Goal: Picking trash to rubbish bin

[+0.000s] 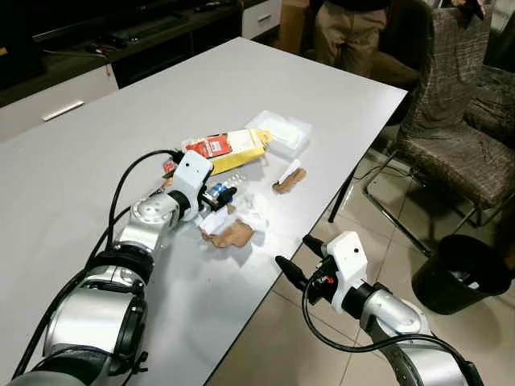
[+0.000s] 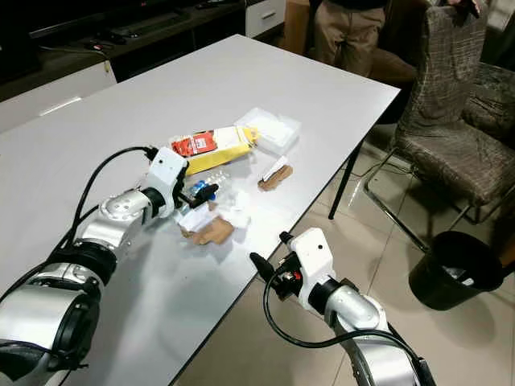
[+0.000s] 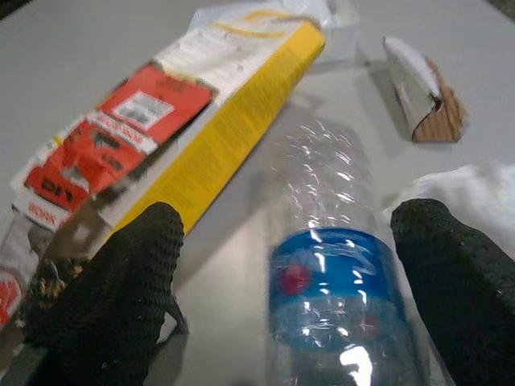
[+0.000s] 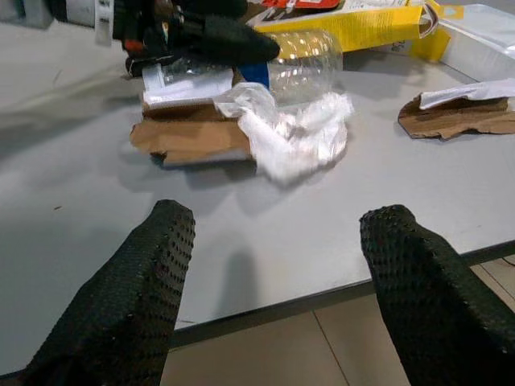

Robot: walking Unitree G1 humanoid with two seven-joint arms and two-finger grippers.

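Observation:
A pile of trash lies on the grey table [image 1: 96, 137]. It holds a clear plastic bottle [image 3: 334, 265] with a blue label, a yellow and red carton [image 1: 233, 149], a clear plastic tray [image 1: 279, 131], crumpled white plastic [image 4: 294, 133] and brown cardboard scraps [image 1: 233, 236]. My left gripper [image 1: 224, 193] is open, one finger on each side of the bottle, which lies on its side. At the table's near edge, my right gripper [image 1: 300, 257] hangs open and empty, facing the pile. The black rubbish bin [image 1: 463, 273] stands on the floor at the right.
A fabric chair [image 1: 459, 121] with metal legs stands to the right of the table, behind the bin. A person [image 1: 346, 32] stands at the table's far end. A small cardboard piece [image 1: 288, 178] lies near the table's right edge. Tiled floor lies between table and bin.

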